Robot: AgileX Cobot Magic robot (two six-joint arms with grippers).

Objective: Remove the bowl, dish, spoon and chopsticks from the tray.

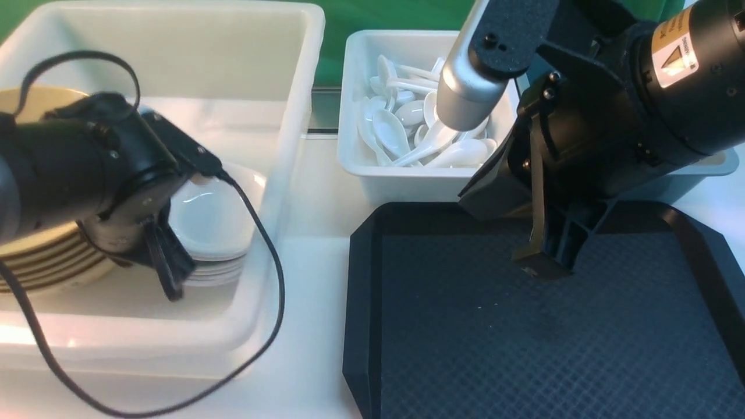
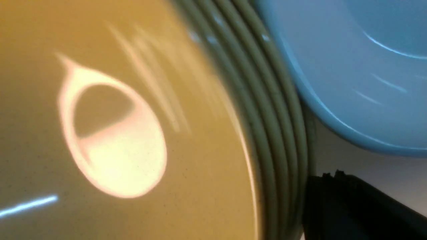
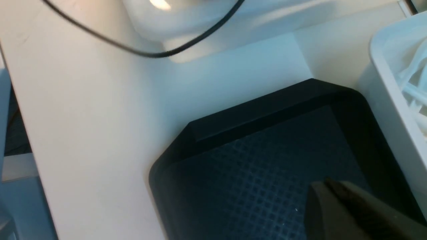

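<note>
Large tub: bowl lay atop tan stack, dish atop white stack. Tray: visible part bare; clearing judged almost complete, next move needed arms drawn clear. Small tub held spoons; chopsticks unseen. Left gripper by dish stack, right gripper over tray: both closed, empty.

Black diamond-textured tray flat (cut corners, raised rim), tan bowl topping matching stack, white dish topping neighbouring stack
</note>
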